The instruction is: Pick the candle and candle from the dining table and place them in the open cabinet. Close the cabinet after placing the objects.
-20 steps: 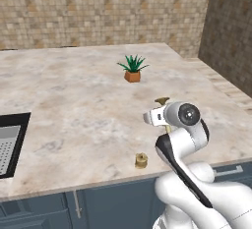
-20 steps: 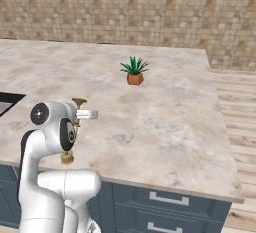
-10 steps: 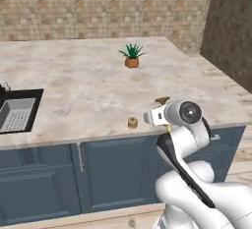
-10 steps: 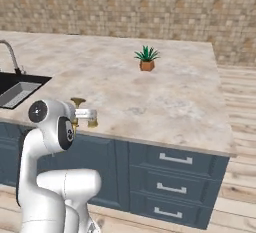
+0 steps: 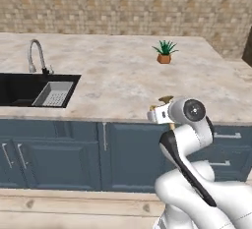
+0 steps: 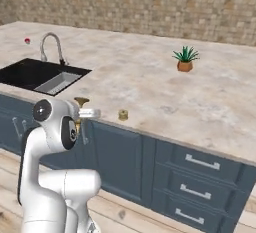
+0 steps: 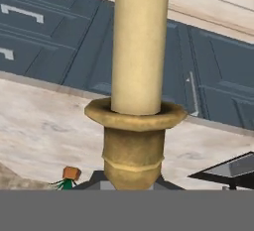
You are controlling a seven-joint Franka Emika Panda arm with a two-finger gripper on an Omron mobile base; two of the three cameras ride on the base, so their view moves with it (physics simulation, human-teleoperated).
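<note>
The beige marbled tabletop [image 5: 123,71] spreads wide above blue-grey cupboard fronts, with a dark sink [image 5: 34,89] let into it on one side and a small green plant in an orange pot [image 6: 185,60] standing far back. The white arm is drawn in in front of the tabletop's near edge.

The claw [image 6: 80,113] is clamped on the brass candlestick [image 7: 133,143]. In the hand view the cream candle [image 7: 139,41] runs straight out of its flared socket, and the grip sits low on the brass stem below that socket. This looks like the right place: the metal is stiff and will take pressure, while the wax shaft is likely brittle and could snap or slip if squeezed. The piece is probably light but long and top-heavy, so it may swing or pivot between the fingertips during a fast turn towards the cabinet.

The squat yellow-gold candle [image 6: 123,115] stands on the tabletop close to its front edge, just beside the arm. It seems compact, stable and firm, and its ribbed sides should give the fingertips purchase if taken across the middle.
</note>
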